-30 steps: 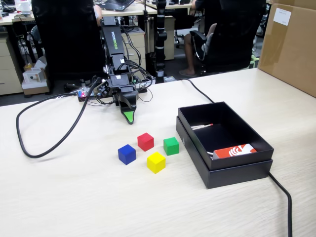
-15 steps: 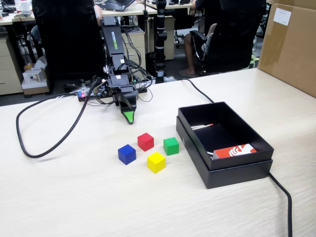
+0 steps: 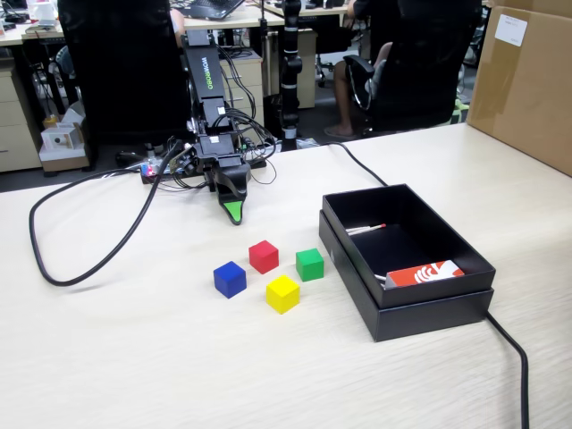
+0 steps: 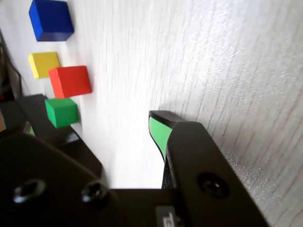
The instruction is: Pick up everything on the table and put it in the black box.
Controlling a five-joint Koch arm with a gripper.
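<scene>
Four small cubes lie on the table [image 3: 134, 357]: red [image 3: 264, 256], blue [image 3: 230, 279], green [image 3: 310, 264] and yellow [image 3: 282, 293]. The black box [image 3: 420, 308] stands just right of them. My gripper [image 3: 234, 214] hangs tip-down above bare table behind the red cube, touching nothing. In the wrist view the blue cube [image 4: 50, 20], yellow cube [image 4: 43, 64], red cube [image 4: 70, 81] and green cube [image 4: 61, 112] line the left side. There my gripper [image 4: 93, 130] shows bare table between its green-padded fingers [image 4: 158, 135], so it is open and empty.
An orange-red card [image 3: 425, 273] and a thin pen [image 3: 365, 230] lie inside the box. A black cable [image 3: 98, 255] loops across the left table, another [image 3: 514, 353] runs off the front right. A big brown carton [image 3: 527, 85] stands at the far right.
</scene>
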